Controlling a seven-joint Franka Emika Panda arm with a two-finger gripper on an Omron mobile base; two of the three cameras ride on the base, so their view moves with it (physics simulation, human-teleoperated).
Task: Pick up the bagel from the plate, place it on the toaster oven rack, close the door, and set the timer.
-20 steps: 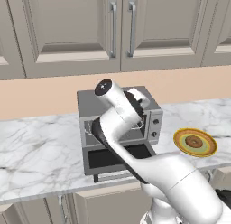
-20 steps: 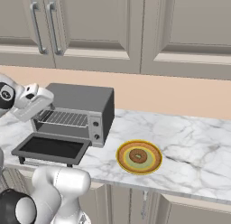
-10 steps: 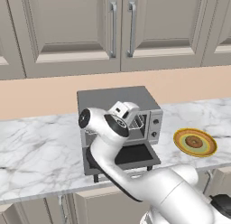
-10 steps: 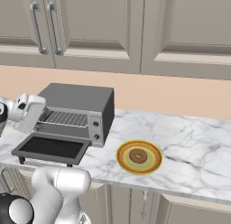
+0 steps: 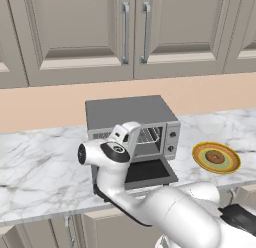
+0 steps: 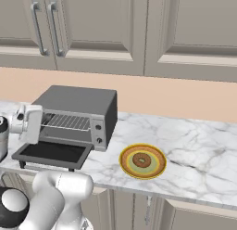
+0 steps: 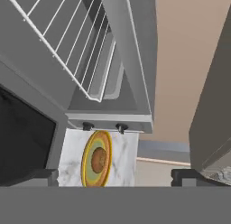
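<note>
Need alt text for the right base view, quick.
A bagel sits on a yellow ringed plate on the marble counter, right of a grey toaster oven whose door hangs open, wire rack bare.

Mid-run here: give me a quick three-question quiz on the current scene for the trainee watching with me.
1. True or false: the bagel lies on the plate.
2. The toaster oven door is: A) shut, B) folded down open, C) removed.
3. Fill in: the gripper jaws stand ____ and hold nothing.

Key: 1 true. 2 B: it lies flat in front of the oven with the rack exposed. 3 open: the fingertips sit far apart, the plate in sight between them.
</note>
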